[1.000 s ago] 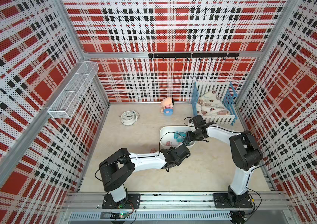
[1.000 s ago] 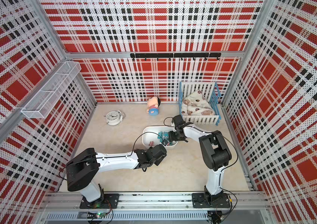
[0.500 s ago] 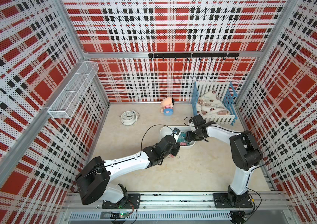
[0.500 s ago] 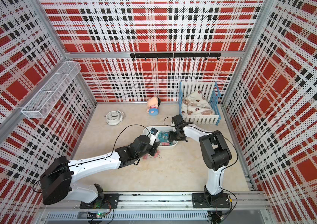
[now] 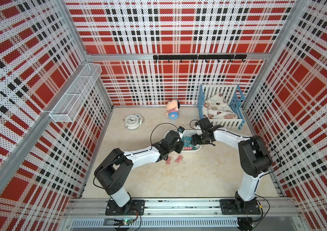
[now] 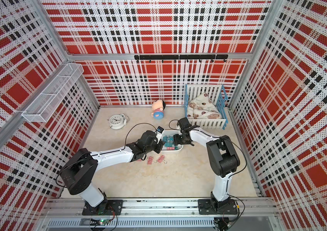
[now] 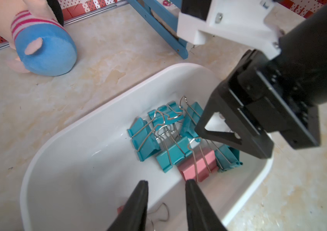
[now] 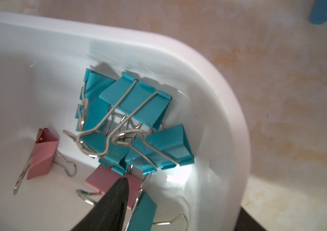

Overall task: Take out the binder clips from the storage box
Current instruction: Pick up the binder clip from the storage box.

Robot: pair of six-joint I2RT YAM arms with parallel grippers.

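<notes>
In both top views the beige table [image 5: 178,180] carries a blue-and-white toy crib [image 5: 220,104] at the back. The white storage box [image 5: 195,151] lies near the middle, between the two arms. The left gripper [image 7: 165,182] hovers over one long wall of the box, its fingers apart with nothing between them. The right gripper [image 5: 194,141] reaches into the box's other end. The right wrist view shows only one finger [image 8: 121,192], above a pink clip [image 8: 96,180], but that gripper is apart. Most binder clips [image 7: 170,140], mainly teal, are piled in that end. Three loose pink clips [image 5: 178,159] lie on the table just beside the box.
</notes>
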